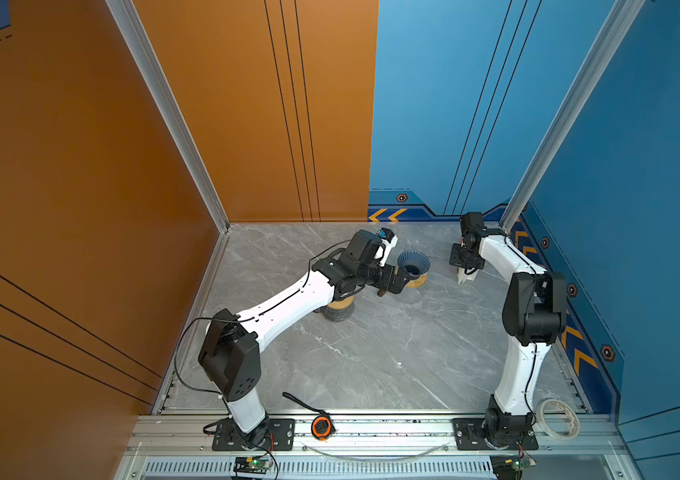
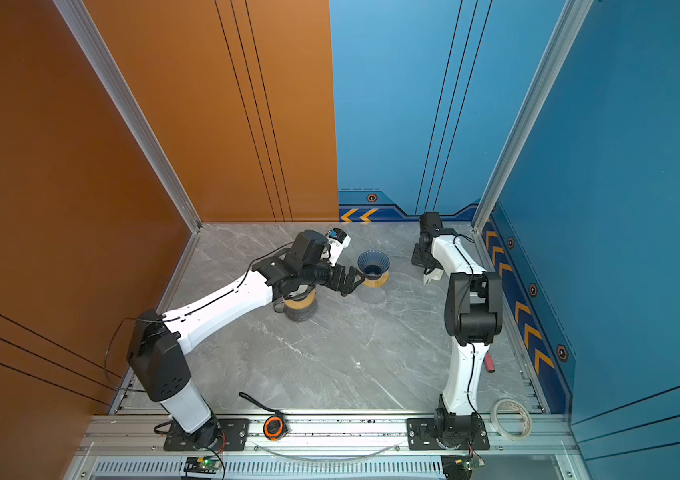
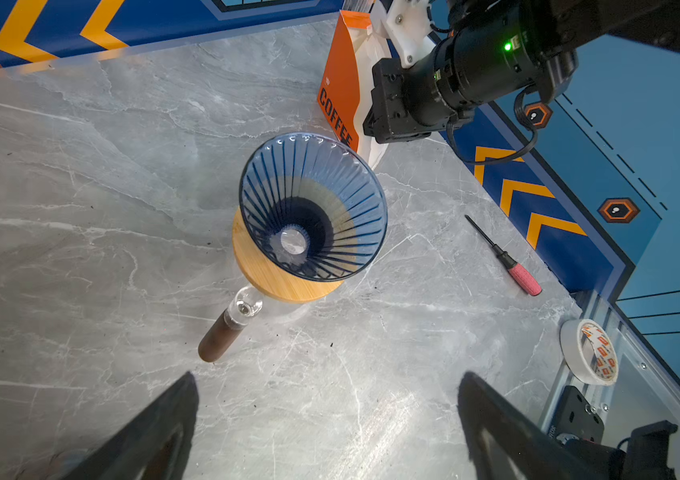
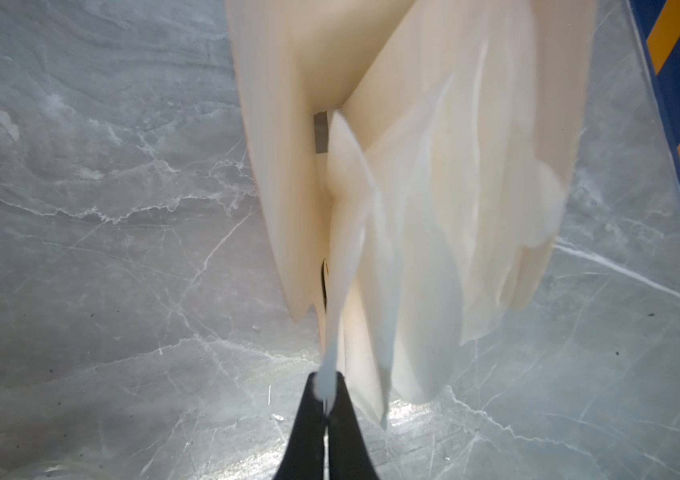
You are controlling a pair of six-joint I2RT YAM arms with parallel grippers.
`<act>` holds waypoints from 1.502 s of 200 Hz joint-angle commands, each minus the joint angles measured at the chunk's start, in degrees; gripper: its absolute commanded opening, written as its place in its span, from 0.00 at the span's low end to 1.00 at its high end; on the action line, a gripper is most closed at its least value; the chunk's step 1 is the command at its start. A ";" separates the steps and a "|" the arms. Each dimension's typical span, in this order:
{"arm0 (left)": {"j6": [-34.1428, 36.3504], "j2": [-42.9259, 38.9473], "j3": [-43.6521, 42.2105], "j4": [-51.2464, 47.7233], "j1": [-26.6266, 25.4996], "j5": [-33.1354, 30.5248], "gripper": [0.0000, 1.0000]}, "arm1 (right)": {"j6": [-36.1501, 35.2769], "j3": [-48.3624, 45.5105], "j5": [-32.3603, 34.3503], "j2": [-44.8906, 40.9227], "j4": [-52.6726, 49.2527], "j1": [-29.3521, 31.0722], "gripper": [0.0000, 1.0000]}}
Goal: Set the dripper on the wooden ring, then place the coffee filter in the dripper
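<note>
The right jaws pinch a white paper coffee filter (image 4: 354,232); the left jaws stand spread near the ribbed blue dripper (image 3: 313,208).

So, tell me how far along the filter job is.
Done: right fingers shut on the coffee filter edge. In hand: that filter, held apart from the dripper. Left: carry it over and seat it in the empty dripper; left fingers stand open beside that.

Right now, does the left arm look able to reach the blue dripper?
Probably yes. The left gripper is open and sits right beside the dripper with nothing between them; the right gripper, shut on the filter, is off to the side.
</note>
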 commanded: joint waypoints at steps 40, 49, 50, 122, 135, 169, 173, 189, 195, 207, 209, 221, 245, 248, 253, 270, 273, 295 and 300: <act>-0.26 0.64 1.34 -0.97 0.03 1.15 0.98 | -0.25 0.50 0.95 0.57 0.37 -0.22 0.00; -0.19 0.63 1.34 -0.97 0.11 1.17 0.98 | -0.20 0.56 0.89 0.74 0.37 -0.36 0.03; -0.19 0.62 1.30 -0.97 0.07 1.20 0.98 | -0.16 0.59 0.86 0.75 0.37 -0.38 0.04; -0.19 0.79 1.35 -0.97 0.03 1.16 0.98 | 0.26 1.18 0.92 3.03 0.37 -0.82 0.12; -0.25 0.90 1.45 -0.97 0.07 1.21 0.98 | 0.32 1.34 0.76 3.23 0.40 -0.84 0.12; -0.28 0.93 1.61 -1.02 0.34 1.23 0.98 | 0.32 1.26 0.79 3.48 0.37 -1.02 0.09; -0.26 0.94 1.61 -1.03 0.21 1.17 0.98 | 0.32 1.25 0.72 3.49 0.37 -1.04 0.08; -0.28 0.93 1.61 -1.19 0.15 1.19 0.98 | 0.28 1.25 0.70 3.40 0.37 -1.02 0.05; -0.28 0.97 1.61 -1.14 0.20 1.20 0.98 | 0.24 1.25 0.78 3.25 0.37 -1.04 0.03; -0.28 1.04 1.68 -1.15 0.15 1.27 0.98 | 0.24 1.25 0.87 3.17 0.38 -1.02 0.00; -0.28 0.99 1.69 -1.14 0.17 1.27 0.98 | 0.26 1.27 0.89 3.10 0.37 -1.02 0.00; -0.28 0.97 1.77 -1.15 0.13 1.32 0.98 | 0.24 1.11 0.69 2.75 0.37 -1.02 0.00; -0.28 1.10 1.92 -1.16 0.15 1.39 0.98 | 0.26 0.75 0.04 1.58 0.17 -0.93 0.00; -0.27 1.14 1.95 -1.15 0.17 1.39 0.98 | 0.30 0.73 -0.09 1.59 0.15 -0.93 0.00; -0.28 1.15 2.00 -1.14 0.05 1.49 0.98 | 0.32 0.72 -0.26 1.62 0.08 -0.93 0.00; -0.34 1.24 2.05 -1.14 0.03 1.55 0.98 | 0.32 0.63 -0.60 0.26 -0.63 -0.84 0.00; -0.36 1.31 2.07 -1.18 0.06 1.57 0.98 | 0.40 0.63 -0.57 -0.23 -0.74 -0.84 0.00; -0.37 1.23 2.05 -1.14 0.04 1.76 0.98 | 0.59 0.55 -0.92 -0.85 -1.81 -0.85 0.00; -0.37 1.26 2.05 -1.14 0.04 1.70 0.98 | 0.74 0.61 -0.92 -0.99 -2.03 -0.84 0.00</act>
